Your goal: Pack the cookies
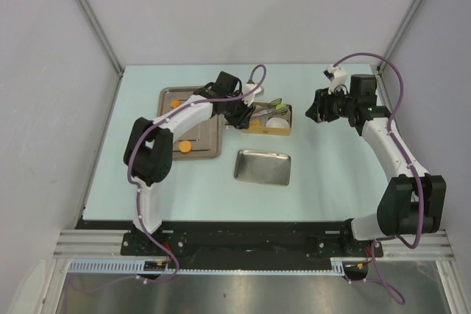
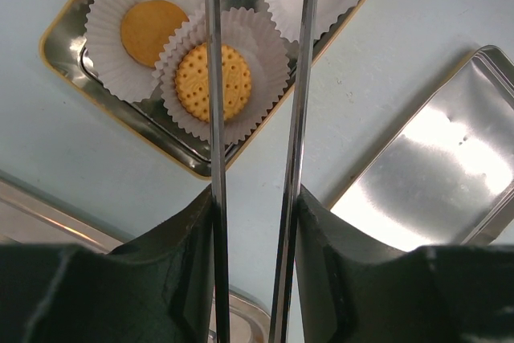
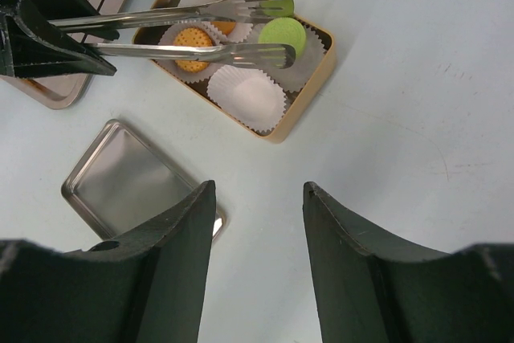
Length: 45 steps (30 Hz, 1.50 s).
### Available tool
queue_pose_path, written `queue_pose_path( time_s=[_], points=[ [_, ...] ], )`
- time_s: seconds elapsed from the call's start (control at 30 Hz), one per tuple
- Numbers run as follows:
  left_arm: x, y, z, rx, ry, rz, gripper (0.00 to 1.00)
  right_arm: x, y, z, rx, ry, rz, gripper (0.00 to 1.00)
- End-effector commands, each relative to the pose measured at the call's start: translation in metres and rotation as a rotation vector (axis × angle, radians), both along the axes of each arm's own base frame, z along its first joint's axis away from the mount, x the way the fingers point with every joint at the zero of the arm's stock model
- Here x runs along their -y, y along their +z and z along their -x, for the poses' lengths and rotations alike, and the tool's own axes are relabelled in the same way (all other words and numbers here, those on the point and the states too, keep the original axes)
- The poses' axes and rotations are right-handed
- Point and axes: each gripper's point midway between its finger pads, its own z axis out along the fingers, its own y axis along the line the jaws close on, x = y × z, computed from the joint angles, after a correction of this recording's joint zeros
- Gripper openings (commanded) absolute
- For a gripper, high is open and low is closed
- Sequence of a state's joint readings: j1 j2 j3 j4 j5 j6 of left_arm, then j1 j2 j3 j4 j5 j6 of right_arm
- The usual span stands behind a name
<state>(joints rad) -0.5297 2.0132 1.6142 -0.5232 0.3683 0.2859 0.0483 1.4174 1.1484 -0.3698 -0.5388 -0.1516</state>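
My left gripper (image 2: 255, 198) is shut on metal tongs (image 2: 213, 118), whose arms reach over the gold tin (image 2: 72, 78). Two orange cookies, one smooth (image 2: 152, 31) and one patterned (image 2: 213, 82), lie in white paper liners in the tin. In the right wrist view the light green cookie (image 3: 282, 35) sits over a liner between the tong tips (image 3: 273, 55); I cannot tell if it is pinched. Two more orange cookies (image 1: 174, 102) (image 1: 185, 147) lie on the grey tray (image 1: 208, 141). My right gripper (image 3: 259, 190) is open and empty, right of the tin.
The tin's silver lid (image 1: 263, 167) lies flat in front of the tin, also in the right wrist view (image 3: 128, 178). One liner (image 3: 253, 94) in the tin is empty. White walls stand at the back and sides.
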Motion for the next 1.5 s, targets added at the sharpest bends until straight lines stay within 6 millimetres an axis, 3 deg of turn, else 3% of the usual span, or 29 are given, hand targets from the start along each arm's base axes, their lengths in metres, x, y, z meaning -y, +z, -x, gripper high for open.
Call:
queue_pose_path(
  time_s=[0.0, 0.7, 1.07, 1.23, 1.3, 1.37, 1.43, 1.47],
  points=[
    [0.01, 0.011, -0.007, 0.037, 0.005, 0.04, 0.43, 0.001, 0.015, -0.001, 0.058, 0.013, 0.001, 0.52],
    [0.006, 0.003, -0.006, 0.036, 0.01, 0.016, 0.47, 0.0, 0.012, -0.001, 0.047, 0.016, -0.001, 0.52],
    [-0.004, 0.023, 0.002, 0.078, 0.018, 0.022, 0.46, -0.001, 0.01, -0.002, 0.045, 0.02, -0.002, 0.52],
    [-0.021, 0.046, 0.013, 0.111, 0.04, 0.039, 0.46, -0.001, 0.011, -0.001, 0.045, 0.023, -0.004, 0.52],
    [-0.034, 0.048, 0.017, 0.109, 0.059, 0.04, 0.46, -0.001, 0.012, -0.001, 0.046, 0.024, -0.005, 0.52],
    [-0.052, 0.065, 0.017, 0.141, 0.088, 0.058, 0.46, -0.001, 0.011, 0.0, 0.045, 0.025, -0.006, 0.52],
    [-0.066, 0.065, 0.022, 0.138, 0.105, 0.057, 0.46, -0.002, 0.012, 0.0, 0.047, 0.025, -0.007, 0.52],
    [-0.08, 0.076, 0.02, 0.161, 0.132, 0.068, 0.46, -0.002, 0.013, 0.0, 0.048, 0.027, -0.008, 0.52]
  ],
)
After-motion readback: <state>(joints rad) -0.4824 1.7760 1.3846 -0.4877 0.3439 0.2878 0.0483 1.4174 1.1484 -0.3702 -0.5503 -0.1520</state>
